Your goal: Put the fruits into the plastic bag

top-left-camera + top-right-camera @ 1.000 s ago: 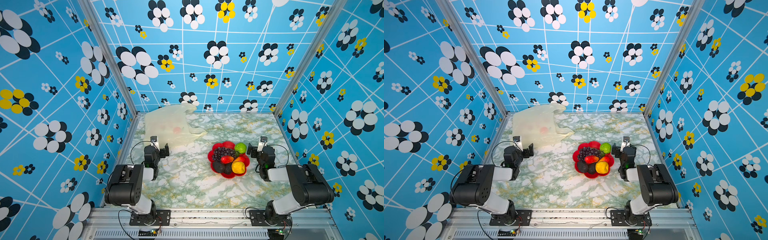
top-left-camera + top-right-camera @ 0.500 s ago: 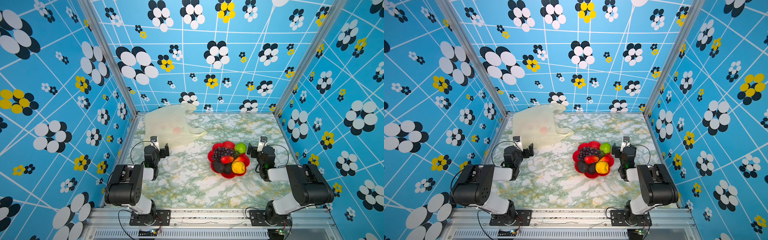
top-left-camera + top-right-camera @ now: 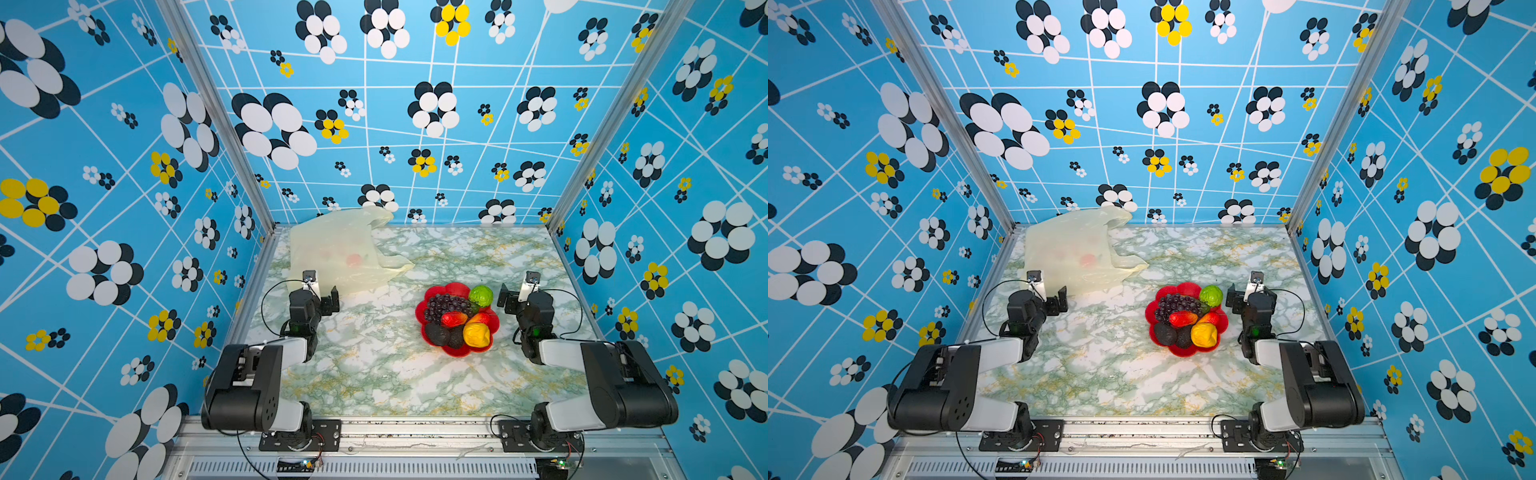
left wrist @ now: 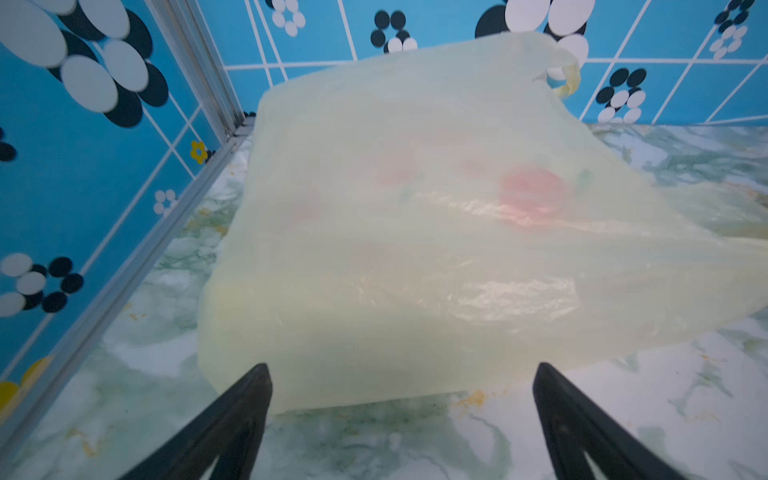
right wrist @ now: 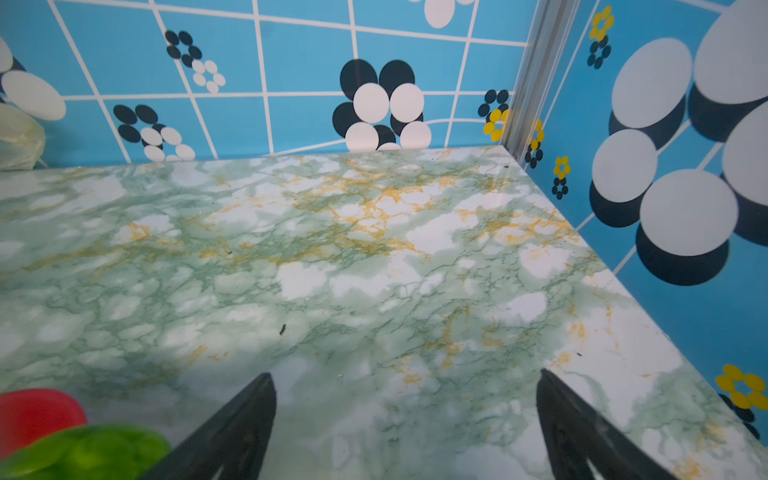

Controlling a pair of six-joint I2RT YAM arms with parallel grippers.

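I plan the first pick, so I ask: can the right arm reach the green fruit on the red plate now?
Probably yes. The right claw is open and empty, just beside the green fruit at the edge of the red plate; nothing stands between them.

Both arms built alike: left arm (image 3: 245,386), right arm (image 3: 623,384), with bulky black joint housings and white link shells. A thin black cable (image 3: 268,291) loops at each wrist. Green indicator light (image 3: 296,328) on forearm. Black base plates (image 3: 328,430), screwed down. Fingers (image 4: 232,424) black, tapered
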